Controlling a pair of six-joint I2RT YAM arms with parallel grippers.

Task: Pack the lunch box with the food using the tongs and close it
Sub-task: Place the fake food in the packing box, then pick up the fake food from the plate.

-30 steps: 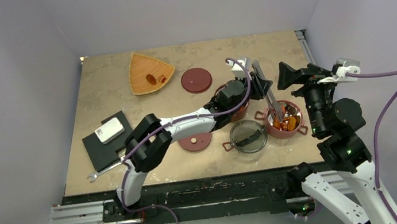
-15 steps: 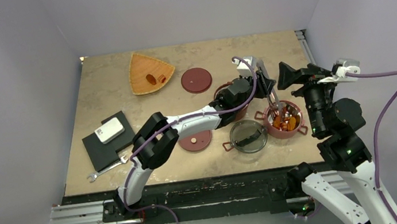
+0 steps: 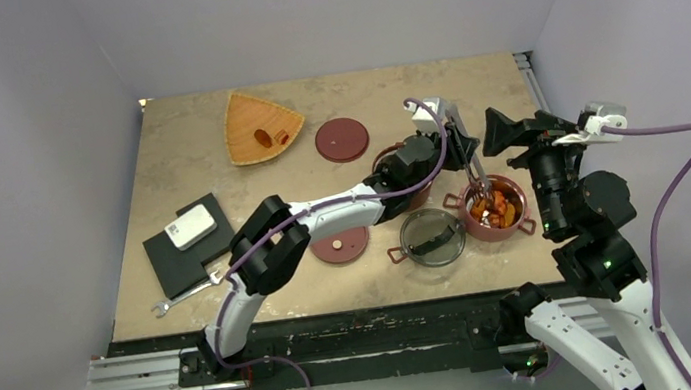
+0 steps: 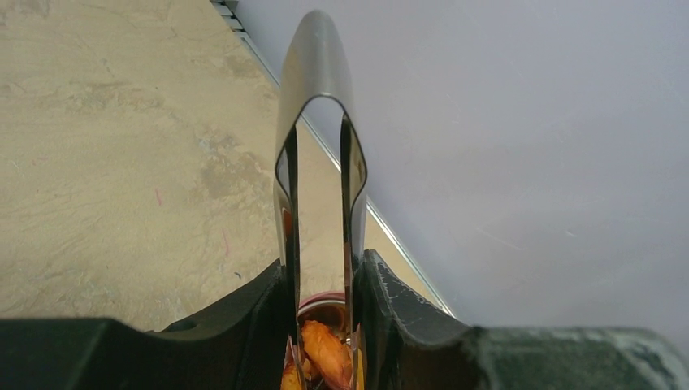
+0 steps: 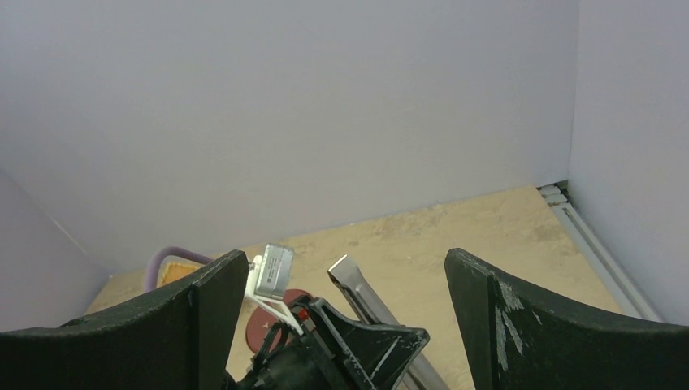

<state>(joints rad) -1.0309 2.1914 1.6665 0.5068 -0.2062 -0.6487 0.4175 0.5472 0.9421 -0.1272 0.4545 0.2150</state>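
Observation:
My left gripper (image 3: 459,147) is shut on the tongs (image 3: 470,163), which stand steeply with their tips down in the right bowl of the lunch box (image 3: 522,209). In the left wrist view the black fingers (image 4: 244,325) press both silvery arms of the tongs (image 4: 321,73), and orange food (image 4: 327,351) shows between the arms inside the bowl. The second bowl (image 3: 387,158) is mostly hidden behind my left wrist. A smoky clear lid (image 3: 432,237) lies near the front. Two dark-red disc lids (image 3: 342,140) (image 3: 352,247) lie apart; a white slice (image 3: 336,246) sits on the nearer one. My right gripper (image 3: 513,136) hangs open above the table.
An orange fan-shaped tray (image 3: 241,118) at the back left holds two food pieces (image 3: 263,137). A black pad (image 3: 174,263) with a white box (image 3: 192,225) and a silver wrench (image 3: 183,295) lie at the left front. The side wall stands close on the right.
The left gripper has shifted slightly right and back, bringing the tongs more upright with their tips still in the right bowl. The right arm has not moved.

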